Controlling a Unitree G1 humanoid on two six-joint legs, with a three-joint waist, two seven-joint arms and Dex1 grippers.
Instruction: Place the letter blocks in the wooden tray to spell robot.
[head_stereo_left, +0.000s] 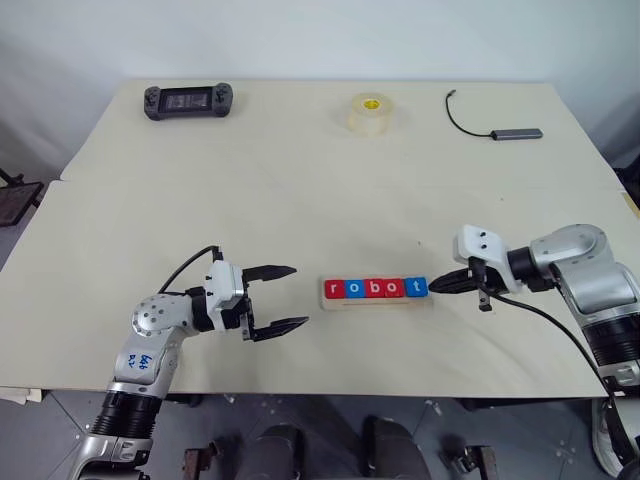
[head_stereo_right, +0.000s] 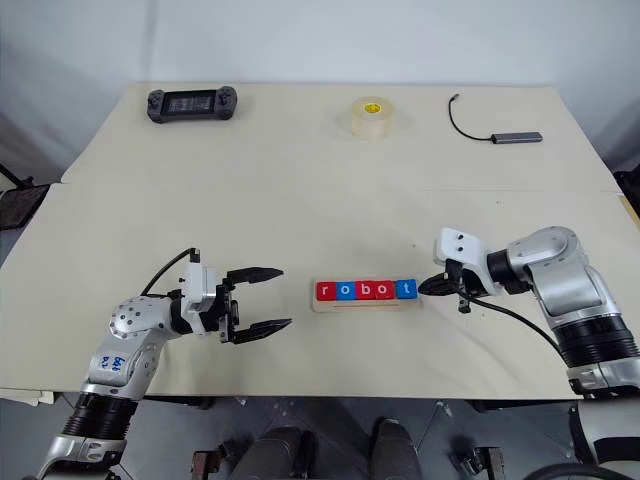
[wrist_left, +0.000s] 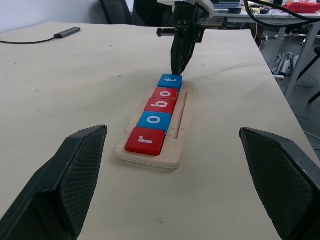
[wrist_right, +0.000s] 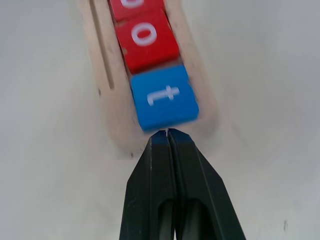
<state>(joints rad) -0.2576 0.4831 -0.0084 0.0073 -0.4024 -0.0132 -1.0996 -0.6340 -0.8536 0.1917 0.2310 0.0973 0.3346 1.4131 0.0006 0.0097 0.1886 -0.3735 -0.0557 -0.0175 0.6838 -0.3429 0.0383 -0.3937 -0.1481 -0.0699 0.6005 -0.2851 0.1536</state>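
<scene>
Letter blocks (head_stereo_left: 375, 288): five small rounded-square tiles, red and blue with white lowercase letters, are laid in a touching row on the long pale-wood tray (head_stereo_left: 377, 301) with rounded corners, reading r, o, b, o, t. The tray is set near the front edge of the cream surface (head_stereo_left: 300, 180), between the two tools, presumably for easy reach. The spelling is judged complete.

Right tool (head_stereo_left: 438, 286): black fingers are pressed together, nothing is pinched; the tip is held at the end of the blue t block (wrist_right: 164, 104), probably to nudge the row snug, though contact cannot be confirmed.

Left tool (head_stereo_left: 285, 298): fingers are spread, empty, held apart from the tray.

Tray groove (wrist_left: 182, 112): seen beside the blocks, which appear to lie flat. Upper blocks are cut off in the right wrist view.
</scene>
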